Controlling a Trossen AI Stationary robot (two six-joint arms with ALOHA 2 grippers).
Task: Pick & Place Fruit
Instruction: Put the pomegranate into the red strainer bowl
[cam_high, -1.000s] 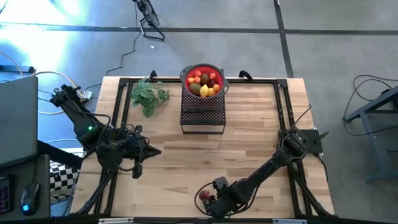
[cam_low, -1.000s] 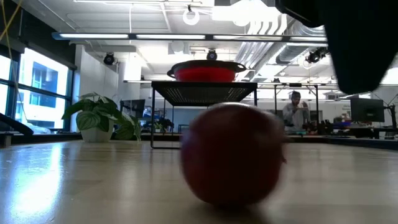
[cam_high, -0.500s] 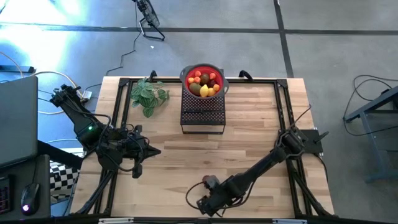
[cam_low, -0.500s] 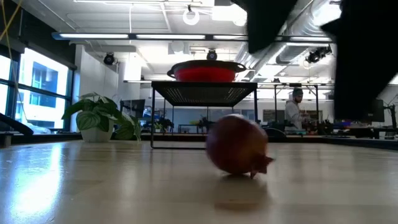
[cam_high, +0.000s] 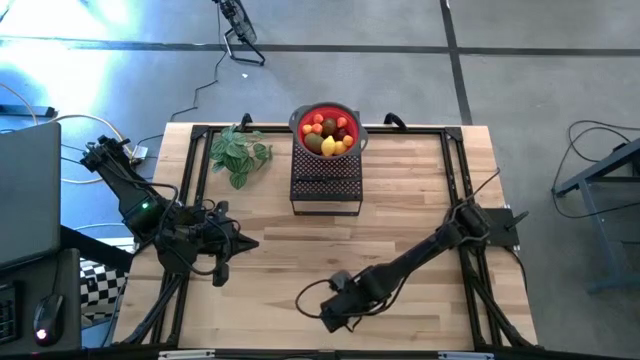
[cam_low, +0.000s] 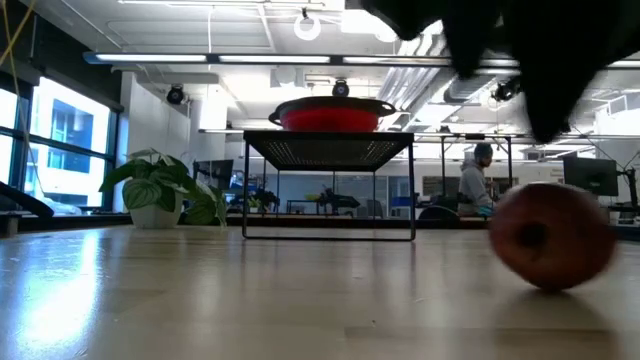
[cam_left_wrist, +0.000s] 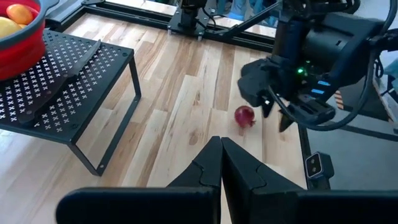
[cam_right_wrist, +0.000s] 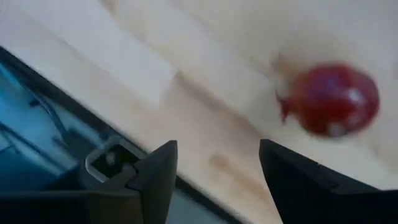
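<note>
Task progress: most fruit (cam_high: 327, 134) sits piled in the red bowl (cam_high: 298, 118) on the black mesh stand (cam_high: 325, 186), upper centre of the high view; one dark red fruit (cam_left_wrist: 244, 116) lies loose on the table (cam_high: 400, 230), not yet picked up.
Loose fruit location: lower centre of the high view, just beside the right gripper, apart from its fingers.
Right gripper (cam_high: 330, 318): low over the table's near edge, fingers spread, empty.
Left gripper (cam_high: 243, 243): parked at left, fingers closed together, empty.

Right gripper (cam_high: 328, 318) hangs over the surface's (cam_high: 260, 280) near edge, one fruit (cam_left_wrist: 244, 116) lying loose just beside it. Bowl (cam_high: 300, 122) of fruit sits on the rack (cam_high: 325, 188), well beyond the gripper.
</note>
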